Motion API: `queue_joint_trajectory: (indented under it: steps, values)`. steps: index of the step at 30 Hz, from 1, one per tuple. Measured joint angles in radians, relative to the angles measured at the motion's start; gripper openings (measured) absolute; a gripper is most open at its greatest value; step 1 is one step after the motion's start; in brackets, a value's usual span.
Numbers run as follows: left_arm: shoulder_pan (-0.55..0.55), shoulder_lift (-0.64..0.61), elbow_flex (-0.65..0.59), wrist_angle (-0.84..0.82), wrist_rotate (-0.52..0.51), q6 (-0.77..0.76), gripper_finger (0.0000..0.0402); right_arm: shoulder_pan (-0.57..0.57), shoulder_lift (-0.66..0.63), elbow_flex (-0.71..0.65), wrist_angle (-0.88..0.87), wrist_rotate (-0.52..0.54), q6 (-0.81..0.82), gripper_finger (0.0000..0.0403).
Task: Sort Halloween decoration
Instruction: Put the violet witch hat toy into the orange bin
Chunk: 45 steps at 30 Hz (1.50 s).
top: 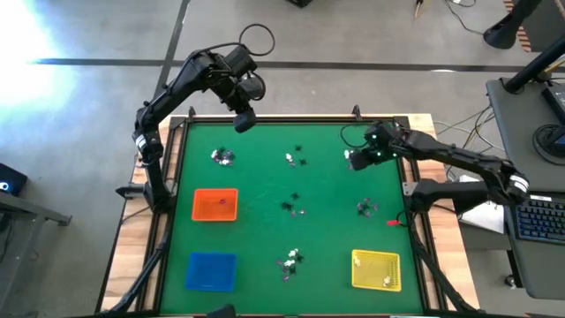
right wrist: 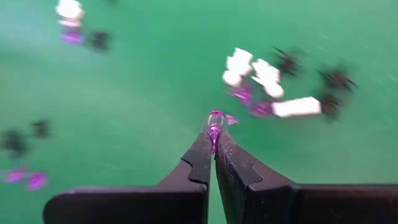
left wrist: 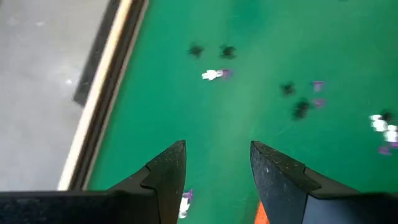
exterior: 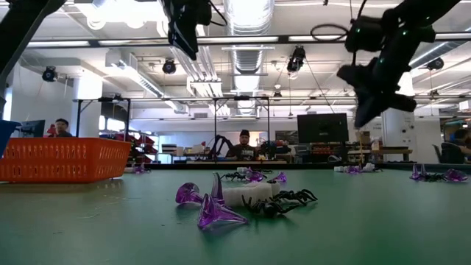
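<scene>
From overhead, my right tool (top: 356, 159) hangs at the upper right of the green felt surface (top: 265, 177); my left tool (top: 244, 122) waits at its top edge, upper left. Small white, black and purple Halloween trinkets (top: 296, 159) lie scattered in clusters.

Through my right wrist camera, my right tool (right wrist: 214, 134) is clenched on a tiny translucent purple trinket (right wrist: 214, 129) at the frame's centre.

My left wrist camera shows my left tool (left wrist: 217, 155) released, nothing between its fingers.

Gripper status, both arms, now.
Left gripper: jaws open, empty, above the table's far left edge.
Right gripper: jaws shut on a purple trinket.
</scene>
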Motion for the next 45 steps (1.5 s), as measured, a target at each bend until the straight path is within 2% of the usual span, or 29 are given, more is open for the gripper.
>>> queue_joint_trajectory:
  steps: [2, 8, 12, 15, 22, 27, 34, 45]
  values:
    - [0.0, 0.0, 0.0, 0.001, 0.068, 0.011, 0.0162, 0.006, -0.027, 0.0, 0.044, -0.035, -0.01, 0.0008]
    - [-0.002, 0.0, 0.0, 0.065, 0.36, 0.031, 0.0162, 0.019, -0.055, 0.0, 0.199, -0.141, -0.019, 0.0008]
    - [-0.008, 0.0, -0.002, 0.115, 0.397, 0.033, 0.0162, 0.04, -0.05, 0.0, 0.304, -0.2, -0.023, 0.0008]
    - [-0.012, 0.0, -0.013, 0.142, 0.413, 0.043, 0.0162, 0.062, -0.043, 0.0, 0.377, -0.205, -0.016, 0.0008]
    - [-0.017, 0.008, -0.092, 0.26, 0.679, 0.066, 0.0162, 0.107, -0.036, 0.0, 0.556, -0.246, 0.023, 0.0008]
    - [-0.026, 0.025, -0.195, 0.406, 0.699, 0.016, 0.0162, 0.133, -0.035, 0.0, 0.636, -0.25, 0.031, 0.0008]
    - [-0.026, 0.047, -0.327, 0.564, 0.788, -0.033, 0.0162, 0.164, -0.035, 0.0, 0.698, -0.253, 0.038, 0.0008]
    - [-0.056, 0.056, -0.489, 1.052, 0.931, -0.33, 0.0162, 0.176, -0.035, 0.0, 0.754, -0.253, 0.037, 0.0008]
